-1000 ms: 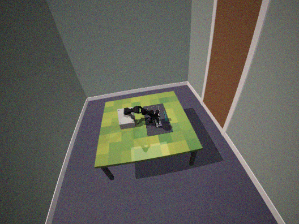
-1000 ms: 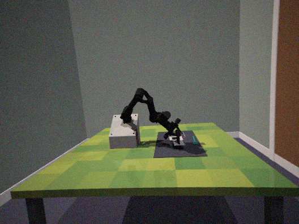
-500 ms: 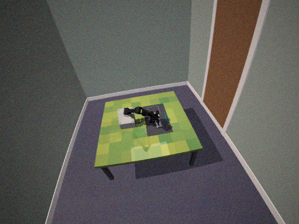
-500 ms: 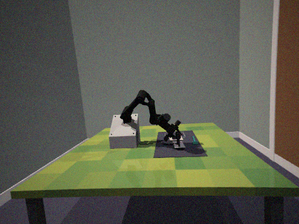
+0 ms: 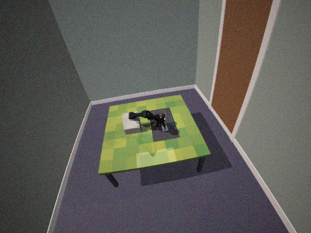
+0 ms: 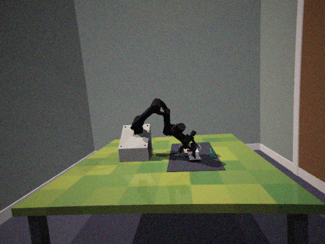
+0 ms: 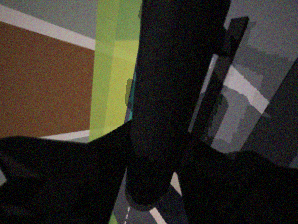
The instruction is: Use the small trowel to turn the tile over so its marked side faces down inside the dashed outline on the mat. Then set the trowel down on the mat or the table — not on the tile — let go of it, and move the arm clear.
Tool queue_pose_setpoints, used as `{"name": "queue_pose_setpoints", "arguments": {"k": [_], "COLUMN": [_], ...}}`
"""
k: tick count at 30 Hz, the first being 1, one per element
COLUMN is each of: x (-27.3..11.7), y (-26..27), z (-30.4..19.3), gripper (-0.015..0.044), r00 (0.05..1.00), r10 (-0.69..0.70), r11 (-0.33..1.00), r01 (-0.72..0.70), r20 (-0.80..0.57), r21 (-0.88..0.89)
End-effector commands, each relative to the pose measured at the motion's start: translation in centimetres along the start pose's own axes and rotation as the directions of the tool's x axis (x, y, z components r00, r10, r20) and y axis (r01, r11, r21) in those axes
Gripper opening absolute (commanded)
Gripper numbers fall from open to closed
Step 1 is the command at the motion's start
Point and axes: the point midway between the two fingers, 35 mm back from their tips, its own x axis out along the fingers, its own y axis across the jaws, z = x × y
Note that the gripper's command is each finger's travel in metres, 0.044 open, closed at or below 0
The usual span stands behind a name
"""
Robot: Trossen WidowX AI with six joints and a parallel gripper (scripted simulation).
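Observation:
My gripper (image 5: pixel 161 123) (image 6: pixel 188 151) (image 7: pixel 154 124) is low over the dark mat (image 5: pixel 159 137) (image 6: pixel 178 167), shut on the trowel. The trowel's thick black handle (image 7: pixel 170 85) fills the middle of the wrist view. A flat grey piece (image 5: pixel 165 129) (image 6: pixel 194 158), apparently the trowel's blade, shows just below the fingers, close to the mat. Pale parts, apparently of the tile, show behind the fingers in the exterior view; the gripper hides most of it, and which side faces up cannot be told. Part of the dashed outline (image 5: pixel 159 110) shows beyond the gripper.
A small teal object (image 5: pixel 172 123) (image 6: pixel 212 153) stands near the mat's far-right side. The white base box (image 5: pixel 129 122) (image 6: pixel 135 152) is left of the mat and carries the arm. The patchwork green table (image 5: pixel 118 159) (image 6: pixel 154 197) extends around the mat.

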Motion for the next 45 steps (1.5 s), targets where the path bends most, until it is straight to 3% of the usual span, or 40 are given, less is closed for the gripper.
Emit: {"name": "queue_pose_setpoints", "arguments": {"k": [1, 27, 45], "x": [-0.1, -0.5, -3.1], "y": [0.1, 0.3, 3.5], "z": [-1.1, -3.3, -4.2], "gripper": [0.0000, 0.0000, 0.0000], "r00": [1.000, 1.000, 0.997], "r10": [0.003, 0.004, 0.007], "r11": [1.000, 1.000, 0.997], "r01": [-0.003, -0.004, -0.001], "r20": [-0.011, -0.023, -0.079], "r21": [-0.003, 0.012, 0.079]}}
